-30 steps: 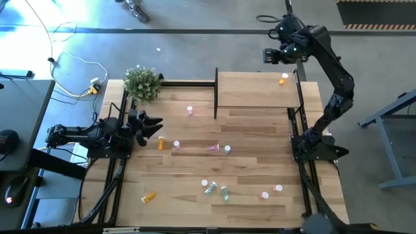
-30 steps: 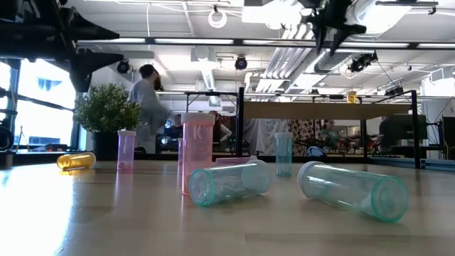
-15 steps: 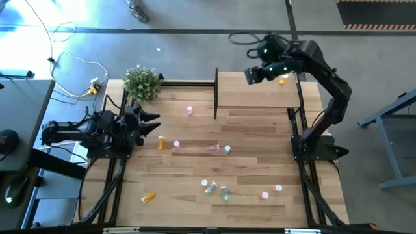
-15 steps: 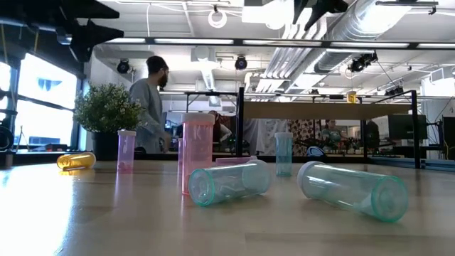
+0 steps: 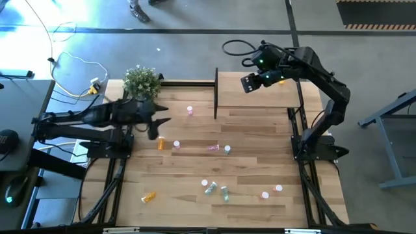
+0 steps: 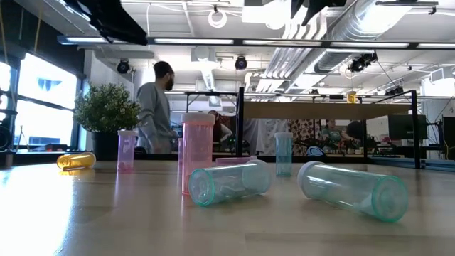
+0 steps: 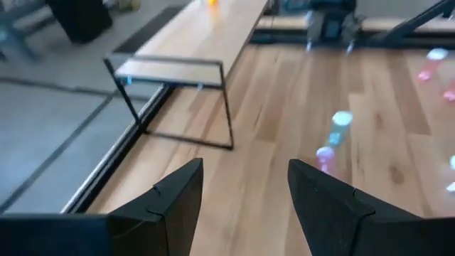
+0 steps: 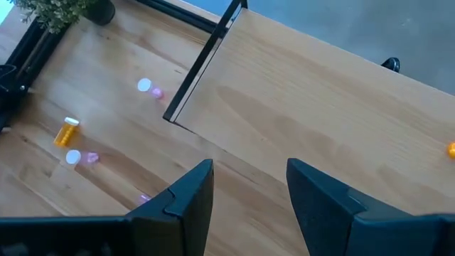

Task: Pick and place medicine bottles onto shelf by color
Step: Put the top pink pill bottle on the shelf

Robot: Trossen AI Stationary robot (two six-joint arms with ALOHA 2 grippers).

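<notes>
Bottles [image 5: 160, 143] look light, rigid and roll-prone, best pinched mid-body; both the left gripper [image 5: 161, 123] and right gripper [image 5: 247, 83] gape empty.

Shelf's orange bottle [image 8: 451, 149] cut by frame edge.

Translucent glossy plastic medicine bottles [image 6: 229, 183] lie on the matt, grained wood tabletop [image 5: 247, 195]; the shelf [image 5: 257, 91] is smooth pale wood.

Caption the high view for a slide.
Open right gripper hovers over the shelf holding one orange bottle; open left gripper above scattered medicine bottles.
</notes>
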